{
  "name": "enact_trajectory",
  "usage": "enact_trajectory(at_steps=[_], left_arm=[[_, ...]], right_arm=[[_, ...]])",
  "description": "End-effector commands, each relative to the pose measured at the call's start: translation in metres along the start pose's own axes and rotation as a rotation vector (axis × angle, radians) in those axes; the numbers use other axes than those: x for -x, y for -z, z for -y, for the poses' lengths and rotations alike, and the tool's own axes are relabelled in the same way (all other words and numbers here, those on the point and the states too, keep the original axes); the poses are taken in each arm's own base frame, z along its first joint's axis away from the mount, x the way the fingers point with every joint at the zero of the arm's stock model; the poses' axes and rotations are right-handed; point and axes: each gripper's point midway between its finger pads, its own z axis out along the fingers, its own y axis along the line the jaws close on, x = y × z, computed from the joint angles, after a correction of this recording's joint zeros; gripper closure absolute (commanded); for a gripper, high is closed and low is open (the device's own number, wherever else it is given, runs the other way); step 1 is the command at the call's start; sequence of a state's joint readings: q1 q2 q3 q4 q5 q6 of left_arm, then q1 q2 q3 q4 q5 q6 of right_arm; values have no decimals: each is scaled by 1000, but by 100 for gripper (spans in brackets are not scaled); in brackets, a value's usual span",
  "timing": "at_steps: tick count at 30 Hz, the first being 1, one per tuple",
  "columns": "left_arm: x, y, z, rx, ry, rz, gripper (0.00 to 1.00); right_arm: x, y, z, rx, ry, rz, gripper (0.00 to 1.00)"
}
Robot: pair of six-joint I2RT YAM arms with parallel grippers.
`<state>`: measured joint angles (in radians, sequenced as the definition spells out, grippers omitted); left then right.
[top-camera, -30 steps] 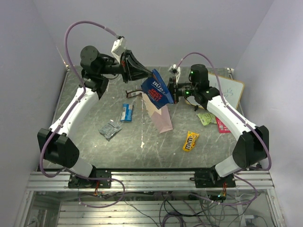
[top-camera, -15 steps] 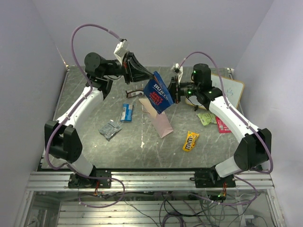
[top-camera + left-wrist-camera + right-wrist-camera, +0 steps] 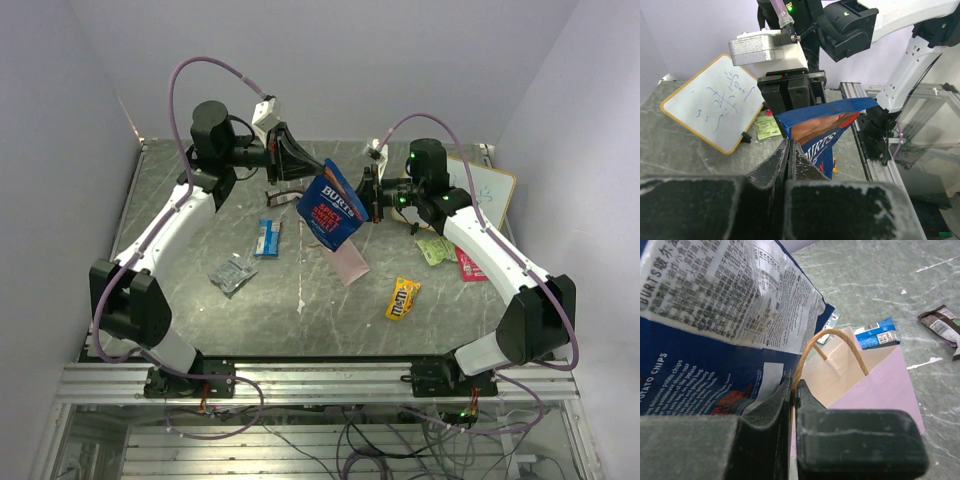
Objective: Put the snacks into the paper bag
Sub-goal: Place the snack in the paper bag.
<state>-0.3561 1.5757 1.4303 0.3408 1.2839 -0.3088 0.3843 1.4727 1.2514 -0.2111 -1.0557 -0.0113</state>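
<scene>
My left gripper (image 3: 316,178) is shut on the top corner of the dark blue chip bag (image 3: 333,205) and holds it in the air; the left wrist view shows the jaws (image 3: 789,143) closed on that bag (image 3: 832,127). My right gripper (image 3: 368,195) is shut on a thin handle of the pale pinkish paper bag (image 3: 348,262), as the right wrist view shows (image 3: 794,390). The chip bag (image 3: 715,315) hangs at the paper bag's (image 3: 875,385) open mouth and hides most of it from above.
On the table lie the blue-white packet (image 3: 267,237), silver-grey packet (image 3: 232,273), brown bar (image 3: 285,198), yellow M&M's (image 3: 403,298), light green packet (image 3: 436,250) and pink-red packet (image 3: 468,266). A white scribbled board (image 3: 487,192) stands at the back right.
My left arm has lowered the chip bag over the paper bag. The right gripper has stayed in place with the handle. Less of the paper bag shows.
</scene>
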Motion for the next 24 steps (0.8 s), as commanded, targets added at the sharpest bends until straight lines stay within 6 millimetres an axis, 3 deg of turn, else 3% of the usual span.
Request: enact_trajectory(at_steps=[1,18,24], left_arm=[[18,7,7,49,-133,-28,93],[47,12,12,85,-157,43,93],[37,15,0,141,-174,19,93]], right_arm=[[1,7,0,-22,19,7,100],[-6,7,6,-37,12,2,100],[-3,9,5,-36,8,9,100]])
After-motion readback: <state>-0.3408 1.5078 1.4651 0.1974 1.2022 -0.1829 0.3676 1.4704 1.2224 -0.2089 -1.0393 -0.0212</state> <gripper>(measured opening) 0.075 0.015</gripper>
